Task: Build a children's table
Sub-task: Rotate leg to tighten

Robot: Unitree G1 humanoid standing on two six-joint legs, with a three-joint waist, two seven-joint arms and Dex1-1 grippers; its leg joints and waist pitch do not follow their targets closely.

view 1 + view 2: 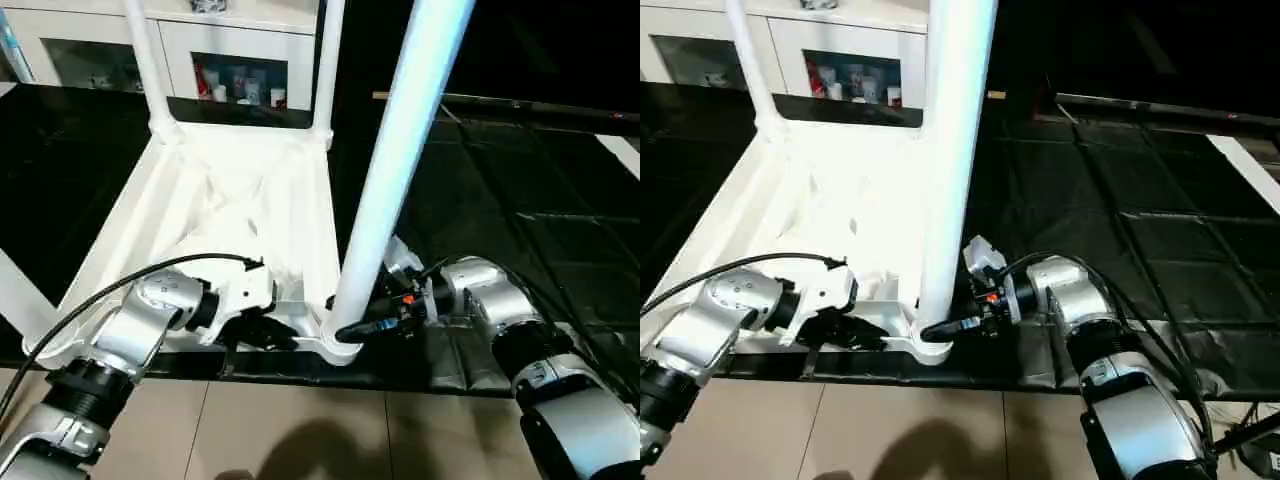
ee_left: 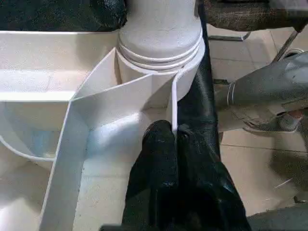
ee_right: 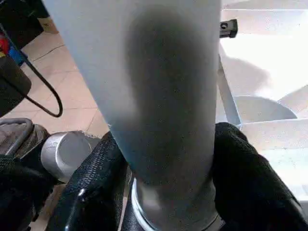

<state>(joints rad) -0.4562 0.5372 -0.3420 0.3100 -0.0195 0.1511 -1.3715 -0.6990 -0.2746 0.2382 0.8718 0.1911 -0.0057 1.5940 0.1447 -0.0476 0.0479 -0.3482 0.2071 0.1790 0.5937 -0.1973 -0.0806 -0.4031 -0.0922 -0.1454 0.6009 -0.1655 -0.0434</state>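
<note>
Textured black right gripper (image 3: 168, 192) clasps smooth tubular leg (image 1: 400, 160); left gripper (image 2: 175, 139) clenched on thin rib (image 2: 174, 103).

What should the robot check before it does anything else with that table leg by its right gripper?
1. Near leg upright in its corner socket: ok.
2. Leg fully seated in the socket: cannot tell.
3. Right gripper has a finger on each side of the leg's base: ok; firm clamp: cannot tell.
4. Left gripper pinching the tabletop's thin rim wall to steady it: ok.
5. Two far legs standing in their sockets: ok.
</note>
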